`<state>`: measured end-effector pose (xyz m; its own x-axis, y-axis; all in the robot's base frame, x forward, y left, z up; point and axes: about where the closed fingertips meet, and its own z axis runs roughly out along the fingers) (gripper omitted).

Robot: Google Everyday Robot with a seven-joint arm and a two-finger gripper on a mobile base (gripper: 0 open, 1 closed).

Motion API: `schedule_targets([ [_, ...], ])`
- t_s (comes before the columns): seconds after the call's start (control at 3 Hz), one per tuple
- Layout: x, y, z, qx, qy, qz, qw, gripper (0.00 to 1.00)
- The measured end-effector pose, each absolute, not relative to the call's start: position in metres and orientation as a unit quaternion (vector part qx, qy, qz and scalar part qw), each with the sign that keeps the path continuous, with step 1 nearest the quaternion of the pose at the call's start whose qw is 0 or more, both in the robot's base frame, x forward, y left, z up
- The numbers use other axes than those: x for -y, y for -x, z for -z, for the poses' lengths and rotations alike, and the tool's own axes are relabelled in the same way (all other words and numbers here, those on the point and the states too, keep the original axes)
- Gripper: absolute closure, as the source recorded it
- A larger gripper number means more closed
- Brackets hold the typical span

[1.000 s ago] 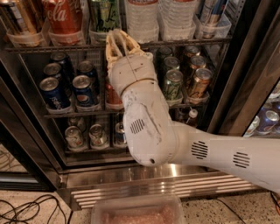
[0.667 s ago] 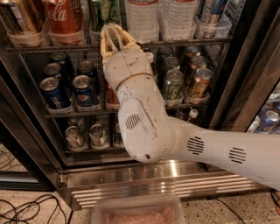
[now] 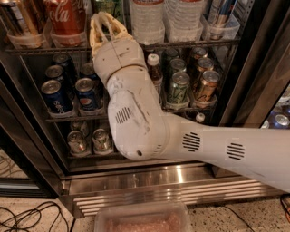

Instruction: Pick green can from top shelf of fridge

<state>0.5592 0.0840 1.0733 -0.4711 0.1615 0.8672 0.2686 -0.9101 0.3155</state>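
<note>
The green can [image 3: 105,5] stands on the top shelf [image 3: 190,44] of the fridge [image 3: 235,81], between the red Coca-Cola can [image 3: 67,18] and a clear water bottle [image 3: 147,18]. Only its lower part shows at the top edge of the view. My gripper [image 3: 107,19] is raised to the front rail of the top shelf, directly in front of and just below the green can, partly covering it. My white arm [image 3: 136,113] reaches in from the lower right.
Clear tubs [image 3: 217,31] hold cans and bottles along the top shelf. Blue Pepsi cans [image 3: 86,93] and dark-green cans [image 3: 177,88] fill the middle rack, and short cans [image 3: 102,140] the lowest. A steel grille [image 3: 136,190] and a plastic bin [image 3: 142,219] lie below.
My gripper and wrist have moved up and a little to the left, closer to the top shelf's rail and the green can.
</note>
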Motion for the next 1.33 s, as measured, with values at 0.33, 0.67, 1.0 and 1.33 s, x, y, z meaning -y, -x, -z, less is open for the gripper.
schedule_targets([
  [0.33, -0.087, -0.556, -1.081, 0.205, 0.52, 0.829, 0.018, 0.72],
  [0.67, -0.086, -0.552, -1.086, 0.195, 0.532, 0.824, 0.001, 0.52],
  [1.0, -0.087, -0.548, -1.088, 0.184, 0.544, 0.819, -0.008, 0.42],
  [1.33, -0.09, -0.546, -1.087, 0.172, 0.553, 0.815, -0.005, 0.38],
])
